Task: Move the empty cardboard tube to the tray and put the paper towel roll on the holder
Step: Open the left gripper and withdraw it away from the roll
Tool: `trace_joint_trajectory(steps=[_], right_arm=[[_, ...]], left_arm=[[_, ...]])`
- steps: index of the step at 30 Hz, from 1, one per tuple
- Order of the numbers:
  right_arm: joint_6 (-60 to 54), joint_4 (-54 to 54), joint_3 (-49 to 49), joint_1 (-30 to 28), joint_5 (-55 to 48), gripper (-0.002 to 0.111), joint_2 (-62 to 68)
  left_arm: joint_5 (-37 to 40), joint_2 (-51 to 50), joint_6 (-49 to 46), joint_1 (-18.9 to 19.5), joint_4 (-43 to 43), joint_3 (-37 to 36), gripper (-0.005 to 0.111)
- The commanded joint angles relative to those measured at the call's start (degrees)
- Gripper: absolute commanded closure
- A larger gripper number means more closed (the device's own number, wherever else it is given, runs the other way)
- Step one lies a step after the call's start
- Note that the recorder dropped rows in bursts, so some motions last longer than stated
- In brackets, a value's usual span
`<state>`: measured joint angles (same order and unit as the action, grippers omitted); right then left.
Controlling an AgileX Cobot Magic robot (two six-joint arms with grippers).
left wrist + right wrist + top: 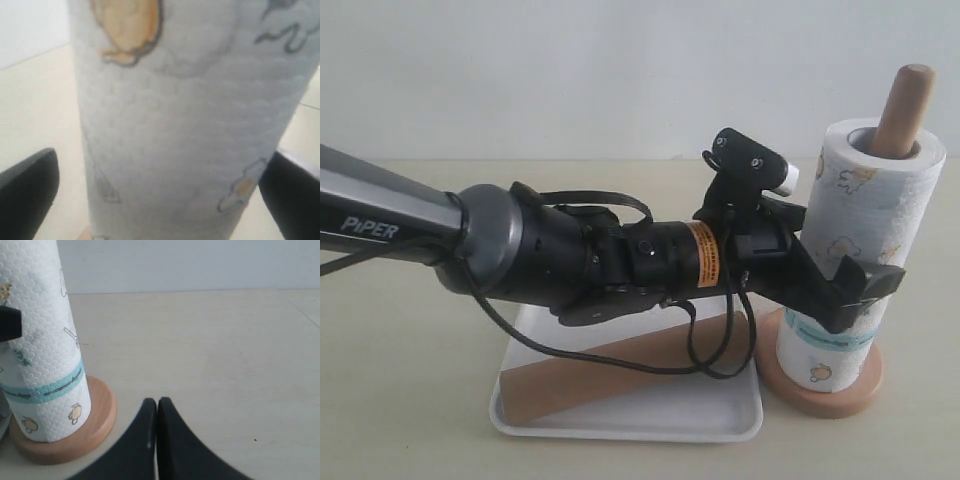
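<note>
Left end effector (860,292) being held released, jaws spread either side of paper towel roll (840,200); grip unneeded, roll being carried upright by holder (905,105). Right end effector (157,425) being held clenched, empty. Empty cardboard tube (620,370) being cradled in tray (620,428), holder's 8 o'clock.

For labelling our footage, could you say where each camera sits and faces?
Exterior: off the arms, facing table and wall; left arm reaches the paper towel roll.
Left wrist: on left arm, close on roll; left end effector straddles it.
Right wrist: on right arm, facing holder; shut right end effector.
All share the roll.
</note>
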<state>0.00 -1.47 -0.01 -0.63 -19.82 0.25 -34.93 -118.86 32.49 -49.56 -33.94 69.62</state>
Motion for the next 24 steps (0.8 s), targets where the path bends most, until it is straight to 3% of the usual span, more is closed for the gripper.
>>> trace_joint_trajectory(steps=[1,13,16,20,24], right_arm=[[0.00,0.27,0.01,0.14,0.03,0.109,-0.25],[0.00,0.27,0.01,0.14,0.03,0.109,-0.25],[0.00,0.27,0.01,0.14,0.03,0.109,-0.25],[0.00,0.27,0.01,0.14,0.03,0.109,-0.25],[0.00,0.27,0.01,0.14,0.03,0.109,-0.25]], left_arm=[[-0.16,2.90,-0.46,0.55,-1.28,-3.63,-0.003],[-0.57,12.17,-2.02,3.30,-2.13,-16.88,-0.003],[-0.57,16.44,-0.99,3.87,-7.76,-21.31,0.000],[-1.72,22.33,9.08,4.00,-26.03,-25.15,0.027],[-1.98,28.15,11.15,4.00,-46.77,-26.32,0.070]])
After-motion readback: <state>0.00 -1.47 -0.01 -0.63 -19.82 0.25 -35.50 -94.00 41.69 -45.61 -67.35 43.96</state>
